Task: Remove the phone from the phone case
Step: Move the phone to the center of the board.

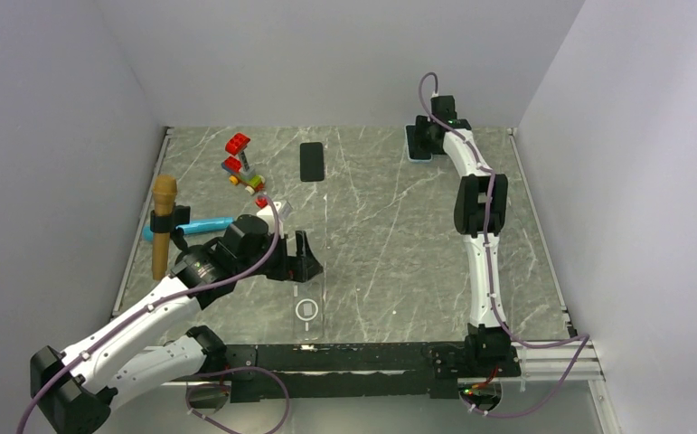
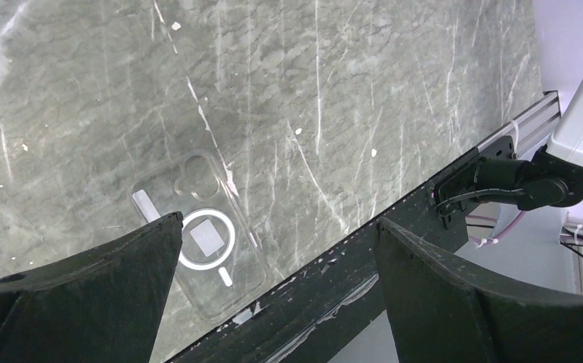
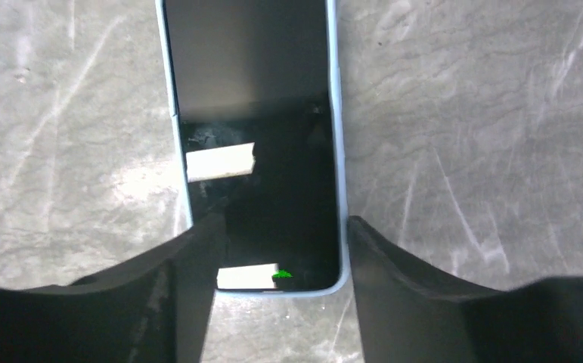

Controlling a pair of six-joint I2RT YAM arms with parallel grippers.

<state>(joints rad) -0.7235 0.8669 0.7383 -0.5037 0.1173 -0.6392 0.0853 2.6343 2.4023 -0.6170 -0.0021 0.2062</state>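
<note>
Dark plastic fingers of the right gripper [image 3: 282, 223], nearest the right wrist camera, are set astride the near end of a black-screened phone [image 3: 258, 174] seated in a light blue, thin-rimmed phone case [image 3: 335, 113]. The jaws are drawn narrow about it. One finger is seen overlapping a long rim and the other stands just at the opposite rim, but whether either presses cannot be told. The cased phone is laid flat, screen up, at the far edge of the grey marble-patterned table [image 1: 399, 244], close to the back wall, with the right arm stretched well out to reach it. The left gripper [image 2: 277, 223] is held wide and empty near the table's front edge, above a clear, ring-marked empty phone case [image 2: 207, 240] and well apart from the blue one. A bare black phone [image 1: 311, 162], red toy blocks [image 1: 237, 145] and a gold-brown microphone [image 1: 164, 226] are also listed on the table. Hazards are judged as follows. If the jaws are closed on the rims alone, case and phone may be lifted as one piece and nothing freed, since the case is braced by no second gripper. An off-centre pinch, suggested by the uneven overlap, may cause the smooth case to pivot or skid toward the wall. Little room is left there for a corner to be peeled, and at such reach downward force may be poorly controlled, so the screen may be scraped.
</note>
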